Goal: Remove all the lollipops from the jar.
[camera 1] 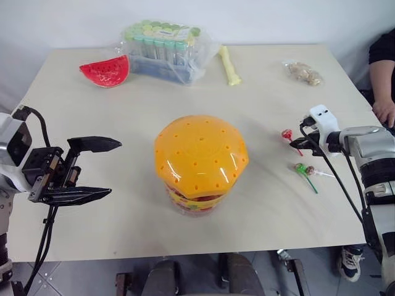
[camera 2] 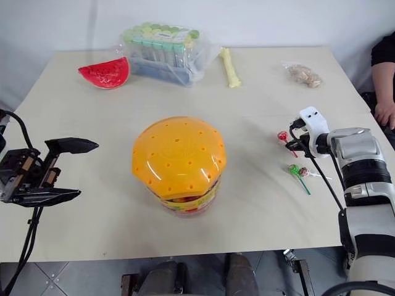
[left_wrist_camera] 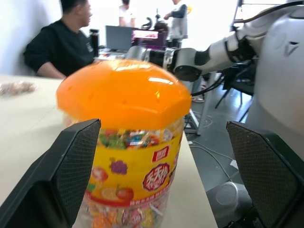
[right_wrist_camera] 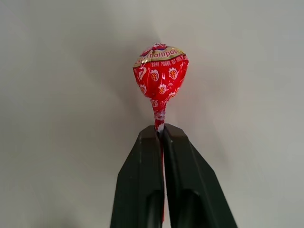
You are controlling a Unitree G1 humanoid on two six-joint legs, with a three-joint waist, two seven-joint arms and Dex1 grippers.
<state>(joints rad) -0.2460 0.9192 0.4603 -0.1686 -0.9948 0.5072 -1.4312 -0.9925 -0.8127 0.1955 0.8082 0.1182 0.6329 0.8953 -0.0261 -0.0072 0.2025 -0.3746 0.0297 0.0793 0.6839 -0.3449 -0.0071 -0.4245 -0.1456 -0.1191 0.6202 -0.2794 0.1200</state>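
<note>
The jar (camera 1: 200, 157) stands mid-table with its orange domed lid on, and sweets show through the clear body (left_wrist_camera: 128, 171). My left gripper (camera 1: 111, 169) hovers open to the jar's left, its fingers pointing at the jar and apart from it. My right gripper (right_wrist_camera: 160, 130) is shut on the stick of a red-wrapped lollipop (right_wrist_camera: 160, 73), low over the table to the right of the jar (camera 1: 287, 134). Two more lollipops, one green (camera 1: 300, 168) and one pale (camera 1: 310, 171), lie on the table just nearer than it.
At the back are a clear box of green-capped tubes (camera 1: 163, 49), a red watermelon-slice toy (camera 1: 106, 71), a pale yellow stick toy (camera 1: 230, 66) and a small bag of snacks (camera 1: 302, 72). A person's hand (camera 1: 384, 111) rests at the table's right edge.
</note>
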